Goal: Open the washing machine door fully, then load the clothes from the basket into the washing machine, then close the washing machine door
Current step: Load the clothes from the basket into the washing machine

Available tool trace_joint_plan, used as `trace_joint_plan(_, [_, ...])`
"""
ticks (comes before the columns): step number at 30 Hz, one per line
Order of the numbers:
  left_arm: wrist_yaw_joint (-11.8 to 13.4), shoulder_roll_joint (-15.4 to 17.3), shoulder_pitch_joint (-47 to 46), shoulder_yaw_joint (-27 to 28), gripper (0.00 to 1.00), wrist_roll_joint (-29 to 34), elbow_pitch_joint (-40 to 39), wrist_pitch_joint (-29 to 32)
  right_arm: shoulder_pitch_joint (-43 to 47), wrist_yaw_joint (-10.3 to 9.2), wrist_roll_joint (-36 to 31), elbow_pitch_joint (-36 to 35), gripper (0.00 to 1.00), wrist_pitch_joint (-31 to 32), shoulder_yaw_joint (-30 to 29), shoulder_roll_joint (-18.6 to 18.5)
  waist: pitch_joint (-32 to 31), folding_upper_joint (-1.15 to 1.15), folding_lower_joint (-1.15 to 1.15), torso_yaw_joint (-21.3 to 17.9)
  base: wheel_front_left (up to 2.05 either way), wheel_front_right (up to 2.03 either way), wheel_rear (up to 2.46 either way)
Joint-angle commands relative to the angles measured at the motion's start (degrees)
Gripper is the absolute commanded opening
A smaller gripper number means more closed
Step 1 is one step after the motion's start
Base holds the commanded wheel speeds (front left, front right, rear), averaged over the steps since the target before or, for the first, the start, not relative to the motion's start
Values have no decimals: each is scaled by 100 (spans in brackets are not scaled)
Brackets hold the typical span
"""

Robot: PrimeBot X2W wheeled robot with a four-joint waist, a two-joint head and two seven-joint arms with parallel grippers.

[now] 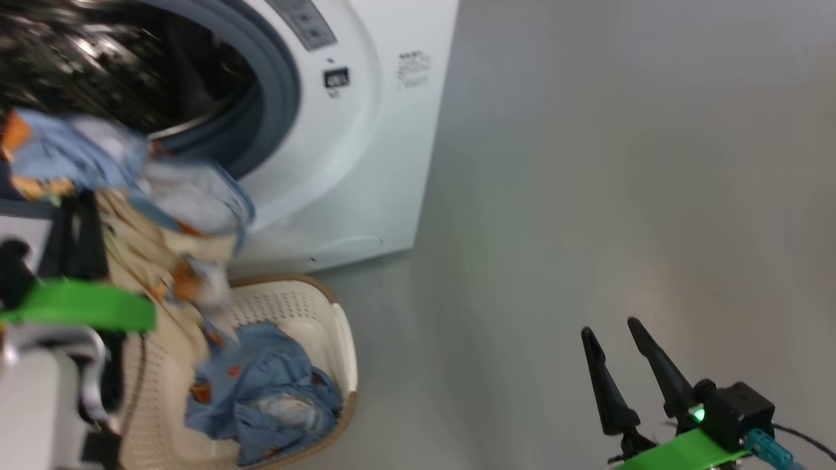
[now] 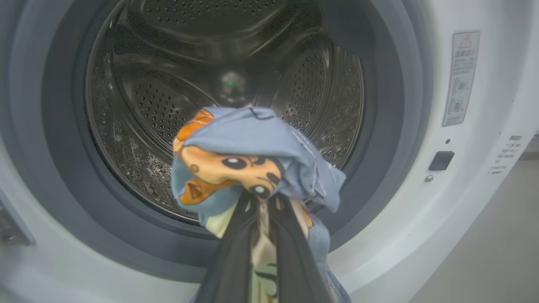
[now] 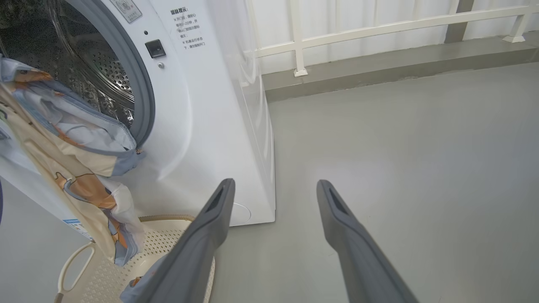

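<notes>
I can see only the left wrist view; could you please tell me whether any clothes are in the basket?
Observer: Yes, a blue bundle lies in the basket.
Operator: Does the held garment hang clear of it?
Observer: Its tail dangles just over the basket; I cannot tell whether it touches.
Operator: Where is the right claw, please?
Observer: Open, over the floor, off to the right of the washing machine.

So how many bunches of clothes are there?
2: one bunch of clothes pinched in the fingers of the left gripper before the drum; another bunch lying in the basket. More may hide underneath.
</notes>
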Motion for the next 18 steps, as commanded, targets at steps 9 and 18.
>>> trace_joint_plan(9, [-100, 1005, -1876, 334, 0, 181, 1289, 135, -437, 16, 268, -182, 100, -68, 460, -32, 1376, 0, 0, -986, 0, 0, 0])
trace_joint_plan(18, [-87, 1594, -3457, 285, 0, 351, 2697, 170, -600, 16, 327, -177, 100, -68, 824, -32, 1957, 0, 0, -1272, 0, 0, 0])
